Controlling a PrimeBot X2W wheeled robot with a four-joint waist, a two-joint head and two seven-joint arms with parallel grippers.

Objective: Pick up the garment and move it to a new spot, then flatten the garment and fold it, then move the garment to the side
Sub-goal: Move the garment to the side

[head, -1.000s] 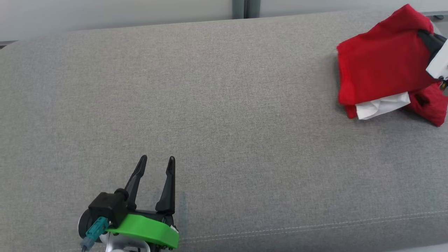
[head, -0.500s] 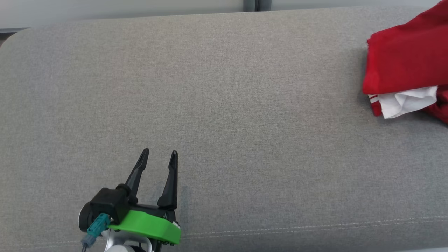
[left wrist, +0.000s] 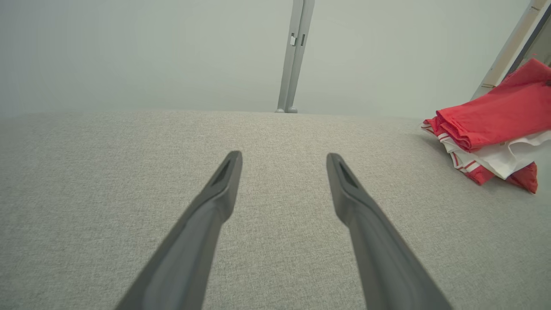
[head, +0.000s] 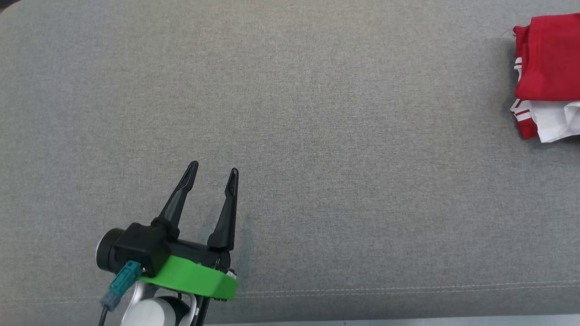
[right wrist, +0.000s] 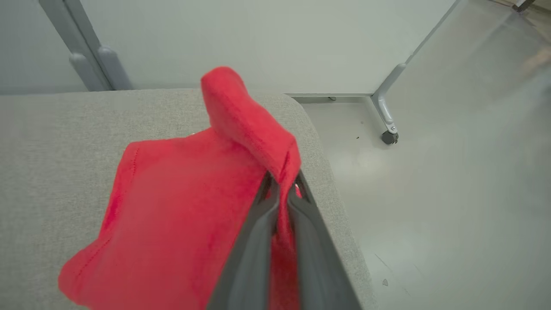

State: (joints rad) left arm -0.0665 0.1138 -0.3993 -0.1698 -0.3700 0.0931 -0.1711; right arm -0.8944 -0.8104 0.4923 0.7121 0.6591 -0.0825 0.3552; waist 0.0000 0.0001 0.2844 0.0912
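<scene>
The garment [head: 548, 68] is red with white parts and striped trim, folded in a bundle at the far right of the grey cushioned surface [head: 317, 113]. It also appears at the right of the left wrist view, garment [left wrist: 495, 125]. My right gripper [right wrist: 282, 181] is shut on a raised fold of the red garment [right wrist: 181, 206] near the surface's right end. My left gripper [head: 214, 168] stands open over bare fabric at the lower left, nothing between its fingers, far from the garment. In its own view the left gripper [left wrist: 284, 157] points across the surface.
The surface's front edge with a stitched seam [head: 408, 290] runs along the bottom of the head view. Beyond its rounded right end lies pale floor [right wrist: 430, 193] with a caster leg [right wrist: 387, 129]. A grey post [left wrist: 295, 56] stands against the back wall.
The head camera has tilted and turned, shifting the whole picture. The garment now sits further right and partly cut off by the frame; its lifted part looks lower. The left gripper stays open.
</scene>
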